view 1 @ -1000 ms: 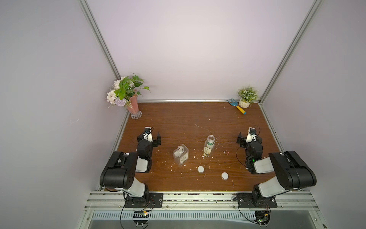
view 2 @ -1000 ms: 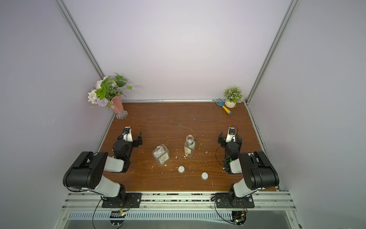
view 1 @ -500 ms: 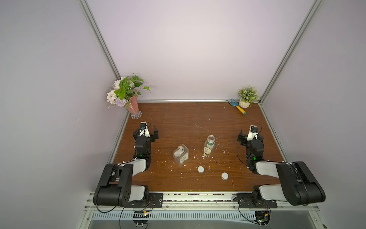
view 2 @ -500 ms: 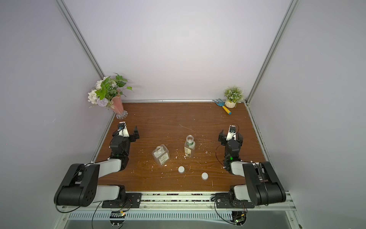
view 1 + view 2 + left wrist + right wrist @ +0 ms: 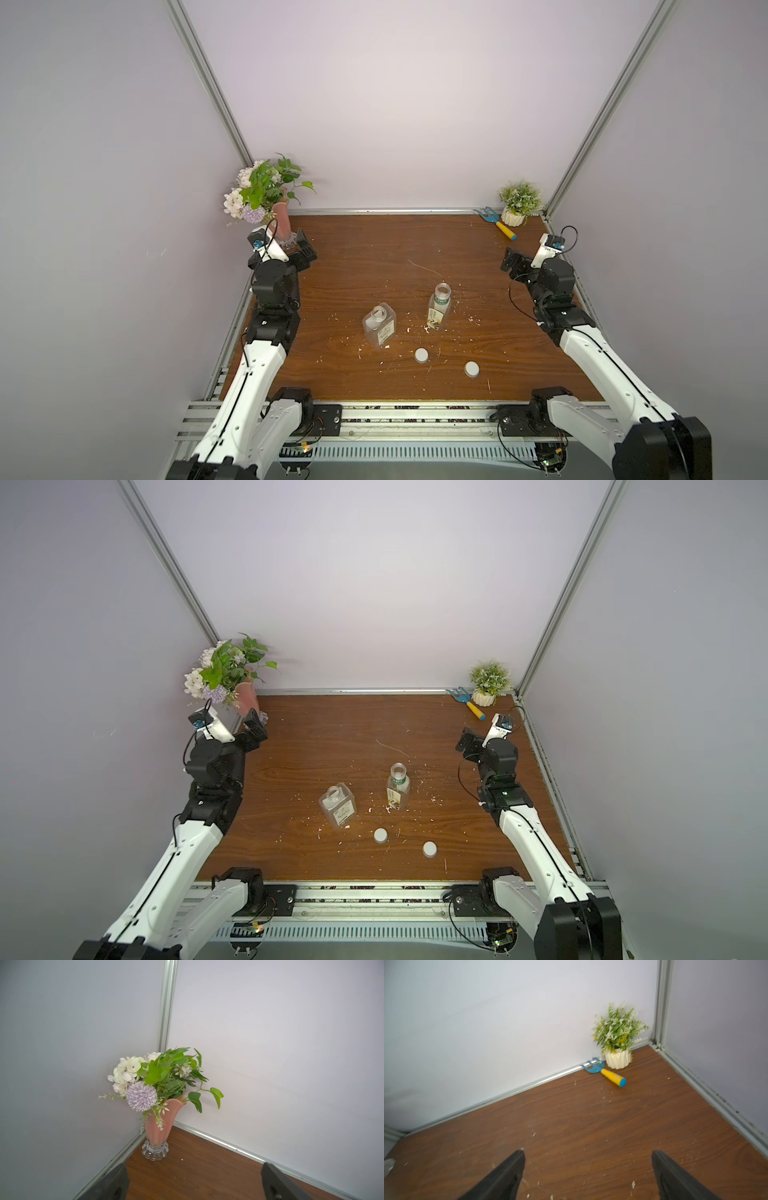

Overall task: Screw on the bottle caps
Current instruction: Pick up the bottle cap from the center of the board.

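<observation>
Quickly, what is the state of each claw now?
Left claw: open, holding nothing.
Right claw: open, holding nothing.

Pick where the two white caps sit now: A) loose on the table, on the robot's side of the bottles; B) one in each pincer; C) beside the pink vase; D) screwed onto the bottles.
A: one cap and the other cap lie on the table; the squarish bottle and round bottle stand open-necked.
</observation>
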You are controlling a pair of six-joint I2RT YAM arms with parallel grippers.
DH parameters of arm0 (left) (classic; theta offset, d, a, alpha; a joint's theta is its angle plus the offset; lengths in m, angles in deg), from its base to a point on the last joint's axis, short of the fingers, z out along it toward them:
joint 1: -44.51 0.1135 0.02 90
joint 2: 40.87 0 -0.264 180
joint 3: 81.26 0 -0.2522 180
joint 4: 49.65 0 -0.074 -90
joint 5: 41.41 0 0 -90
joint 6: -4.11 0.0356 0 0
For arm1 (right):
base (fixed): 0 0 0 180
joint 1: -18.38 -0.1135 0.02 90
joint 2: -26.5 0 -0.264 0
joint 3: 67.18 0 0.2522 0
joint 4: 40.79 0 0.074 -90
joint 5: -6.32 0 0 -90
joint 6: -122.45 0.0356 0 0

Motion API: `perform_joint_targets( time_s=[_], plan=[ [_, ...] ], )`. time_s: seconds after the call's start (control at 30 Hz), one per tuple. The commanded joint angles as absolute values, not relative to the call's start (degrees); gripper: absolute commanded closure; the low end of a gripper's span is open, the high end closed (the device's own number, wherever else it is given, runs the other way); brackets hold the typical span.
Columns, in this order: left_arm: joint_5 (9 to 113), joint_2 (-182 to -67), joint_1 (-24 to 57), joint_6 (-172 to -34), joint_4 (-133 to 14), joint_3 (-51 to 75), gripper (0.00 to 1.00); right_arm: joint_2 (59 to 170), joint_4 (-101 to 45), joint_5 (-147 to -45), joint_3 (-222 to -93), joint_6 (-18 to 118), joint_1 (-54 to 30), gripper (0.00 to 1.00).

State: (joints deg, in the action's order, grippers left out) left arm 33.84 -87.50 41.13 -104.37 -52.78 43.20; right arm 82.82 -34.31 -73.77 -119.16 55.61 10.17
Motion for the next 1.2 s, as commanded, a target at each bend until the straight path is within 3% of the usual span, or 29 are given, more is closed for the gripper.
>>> perform_joint_targets(
  time_s=[0.0,0.13,0.23,0.5,0.57,1.0,1.17],
  plan=[
    [42.52,-83.09,39.68,-104.29,-68.63,41.5,0.0,80.29,-23.75,-82.94,-121.09,57.76,9.44,0.0],
    [44.41,-79.62,34.48,-102.41,-76.81,39.99,0.0,78.56,-16.25,-86.99,-121.9,56.23,7.69,0.0],
    [42.04,-78.16,25.37,-103.74,-79.29,40.93,0.0,77.36,-11.74,-87.73,-121.64,55.76,5.09,0.0],
    [23.67,-81.26,-3.51,-106.49,-80.99,40.23,0.0,77.31,-1.9,-86.16,-119.58,56.98,-3.56,0.0],
    [21.42,-81.66,-7.37,-107.49,-80.83,40.83,0.0,76.8,-1.19,-85.65,-118.89,57.67,-5.2,0.0],
    [21.17,-75.17,-10.32,-115.67,-77.78,51.31,0.0,78.56,-3.32,-83.98,-114.61,63.92,-18.94,0.01],
    [19.11,-71.56,-12.61,-117.35,-73.06,57.16,0.0,78.83,-2.26,-79.05,-111.79,67.78,-24.73,0.0]
  ],
)
